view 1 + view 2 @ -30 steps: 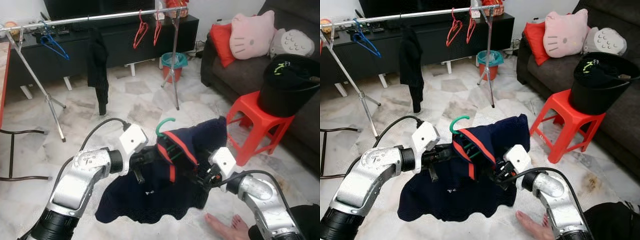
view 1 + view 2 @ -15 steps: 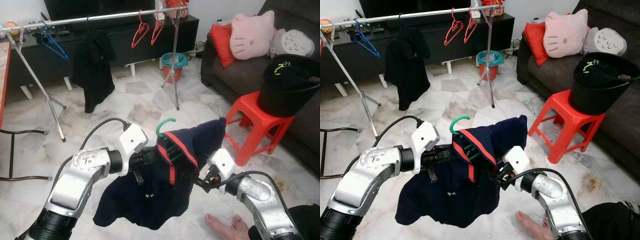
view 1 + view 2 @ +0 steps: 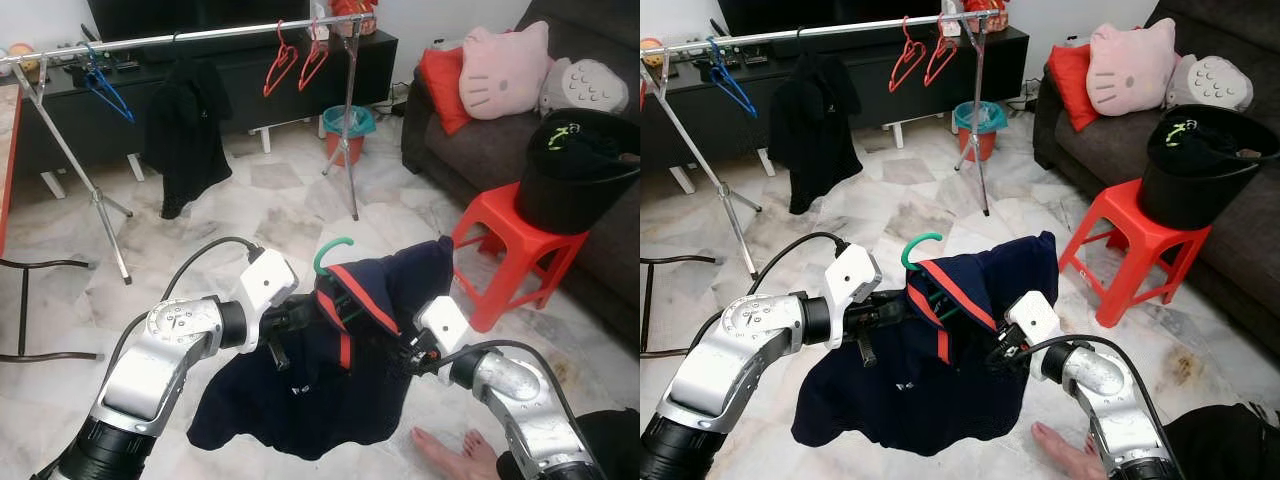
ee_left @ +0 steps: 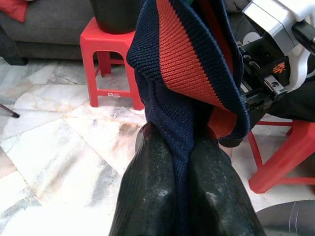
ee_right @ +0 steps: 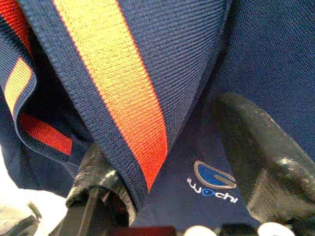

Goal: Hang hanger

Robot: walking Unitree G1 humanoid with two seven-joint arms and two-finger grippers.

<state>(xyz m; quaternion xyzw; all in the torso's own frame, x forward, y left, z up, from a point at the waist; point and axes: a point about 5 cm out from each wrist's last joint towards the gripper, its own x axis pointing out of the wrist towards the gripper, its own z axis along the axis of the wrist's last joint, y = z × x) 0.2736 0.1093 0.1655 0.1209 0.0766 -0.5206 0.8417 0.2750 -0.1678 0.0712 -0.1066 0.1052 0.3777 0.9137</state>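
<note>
Left pincer [image 4: 184,162] pinches hangered shirt's [image 3: 340,380] collar.

A shirt [image 3: 330,380] on a hanger [image 3: 333,254] hangs between the left claw [image 3: 285,322] and right claw [image 3: 403,352]. Behind stands a rack [image 3: 190,38]; to the right, a bucket [image 3: 575,170] sits on a stool [image 3: 505,240] before the sofa [image 3: 455,140].

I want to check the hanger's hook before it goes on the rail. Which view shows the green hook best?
The right eye view: the green hook curves clear above the navy shirt's collar against pale floor. The left eye view shows it nearly as well. The wrist views show shirt fabric between black fingers.
</note>
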